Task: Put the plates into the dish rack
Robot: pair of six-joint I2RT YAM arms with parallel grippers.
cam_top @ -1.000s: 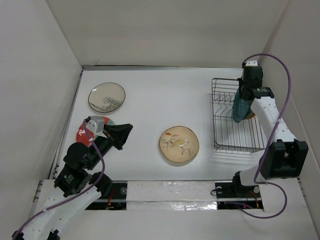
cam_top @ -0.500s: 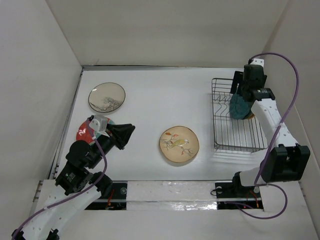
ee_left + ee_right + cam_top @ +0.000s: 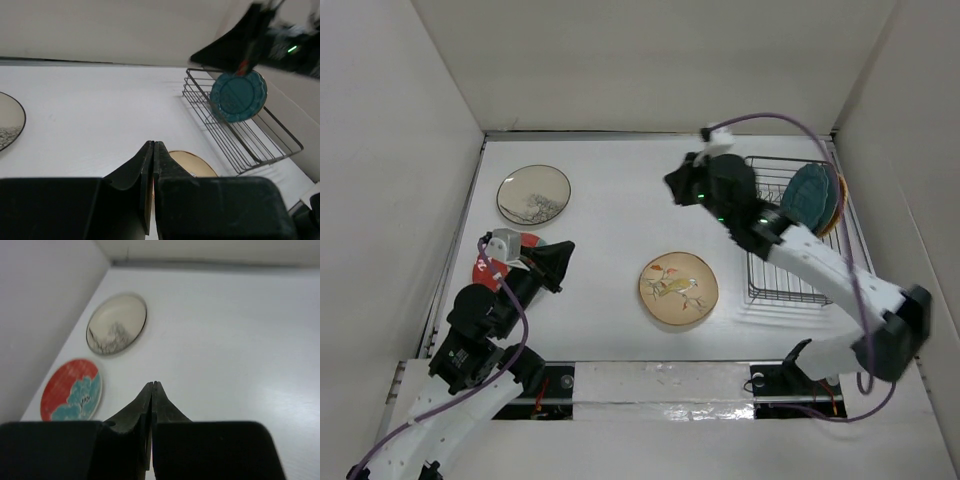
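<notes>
A white bench boxed by pale walls carries the dish rack, its long axis running near to far. At the rack's far end two teal plates stand on edge against an orange plate (one scalloped face shows in the left wrist view). Left of the rack lie the tan plate, cream plate and red plate. The left hand and right hand are clenched and empty.

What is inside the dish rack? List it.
Two dark teal plates stand on edge at the far end of the dish rack. An orange plate shows only its rim behind them; the rest is covered.
</notes>
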